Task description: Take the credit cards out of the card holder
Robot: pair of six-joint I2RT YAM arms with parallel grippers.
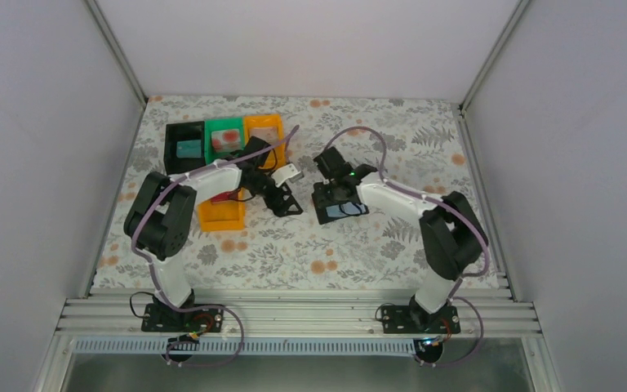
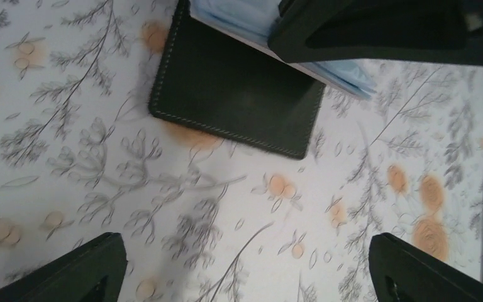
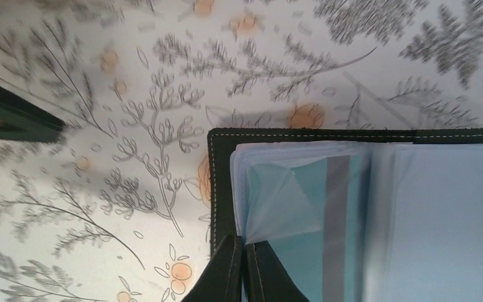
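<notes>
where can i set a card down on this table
Bare: the near strip of table in front of the holder; the far right, beyond the right gripper. Crowded: the far-left trays, the nearer orange tray, the middle around the holder.

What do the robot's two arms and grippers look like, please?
The left arm and right arm have white links and bulky black joints, with purple cables looping along them. The left gripper and right gripper have black, tapered fingers.
</notes>
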